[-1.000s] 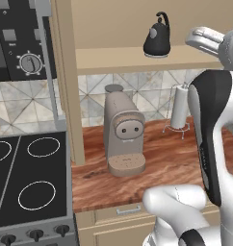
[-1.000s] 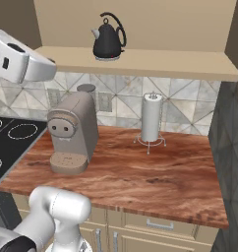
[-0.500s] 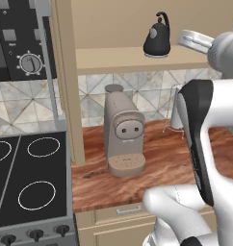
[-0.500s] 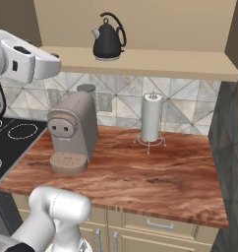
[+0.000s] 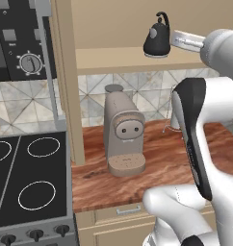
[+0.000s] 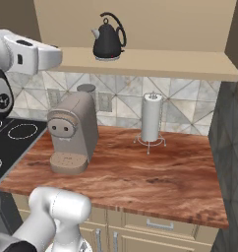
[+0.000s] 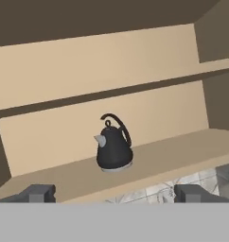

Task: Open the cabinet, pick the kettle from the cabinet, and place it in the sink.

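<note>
On the cabinet [image 7: 50, 179] shelf, the kettle [image 7: 114, 150] stands beyond the spread, empty claw [image 7: 114, 193].

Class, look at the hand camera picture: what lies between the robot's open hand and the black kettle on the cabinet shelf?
Nothing but bare tan shelf. In the hand view, the kettle stands alone, apart from the open hand.

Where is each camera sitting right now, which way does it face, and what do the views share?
Left base view: behind the arm on its left, facing the counter; white arm at right, near the kettle.
Right base view: behind on its right; arm at left, coffee machine and paper towel roll ahead.
Hand view: looks along the open gripper at the cabinet shelf.
All three show the kettle.
</note>
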